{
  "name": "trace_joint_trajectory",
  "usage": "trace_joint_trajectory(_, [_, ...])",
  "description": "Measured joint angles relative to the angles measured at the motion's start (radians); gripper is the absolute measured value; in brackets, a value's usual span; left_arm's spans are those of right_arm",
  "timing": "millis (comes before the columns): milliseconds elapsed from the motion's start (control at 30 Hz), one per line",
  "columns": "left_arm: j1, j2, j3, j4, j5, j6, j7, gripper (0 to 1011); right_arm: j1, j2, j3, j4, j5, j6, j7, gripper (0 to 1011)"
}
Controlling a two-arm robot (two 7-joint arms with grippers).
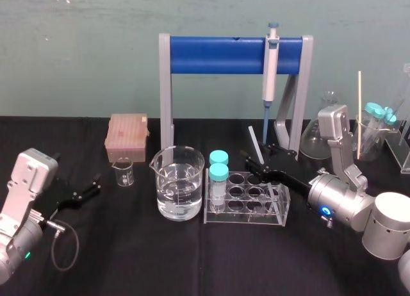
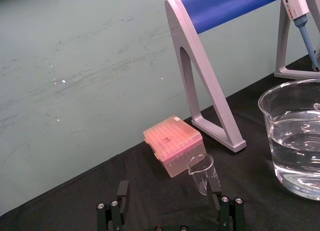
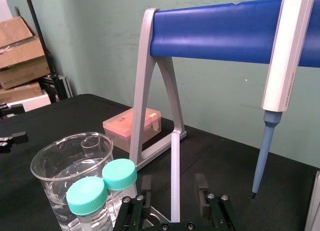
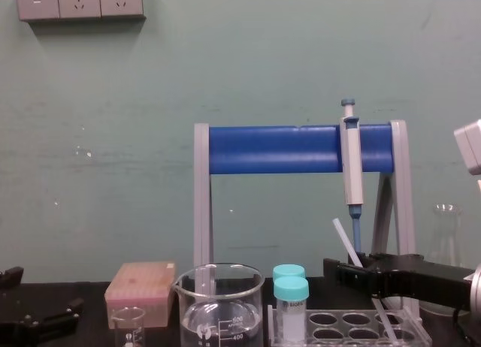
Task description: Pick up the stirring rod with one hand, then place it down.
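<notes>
The stirring rod (image 1: 255, 141) stands right between the fingers of the right gripper (image 1: 256, 160), so nothing has to travel to reach it. The question is only whether the jaws bear on it. The right arm comes in from the right edge of the tabletop. Its gripper sits above the back of the test-tube rack (image 1: 246, 220), which stands about midway between the tabletop's left and right edges.

The rod's long axis is steep but not upright. In the chest view the upper end (image 4: 344, 238) leans toward the robot's left, while the lower part runs down to the right behind the gripper toward the rack. The lower end rests in the rack.

In the right wrist view the rod (image 3: 175, 176) rises up the middle of the jaw gap. There is a clear strip of space between it and each of the fingers (image 3: 146, 188). The jaws therefore look parted around the rod, not pressed on it, and a squeeze straight across the axis would probably catch it mid-length.

The left gripper (image 1: 95, 184) sits parked near the left edge of the tabletop, well apart from the rod, with its jaws spread.
</notes>
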Motion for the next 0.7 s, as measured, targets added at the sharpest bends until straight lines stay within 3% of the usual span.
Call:
trace_joint_trajectory(467, [0.0, 0.0, 0.0, 0.0, 0.0, 0.0, 0.0, 1000, 0.0, 0.0, 0.0, 0.0, 0.0, 0.0, 0.0, 113])
trace_joint_trajectory(700, [0.0, 0.0, 0.0, 0.0, 0.0, 0.0, 0.0, 1000, 0.0, 0.0, 0.0, 0.0, 0.0, 0.0, 0.0, 72])
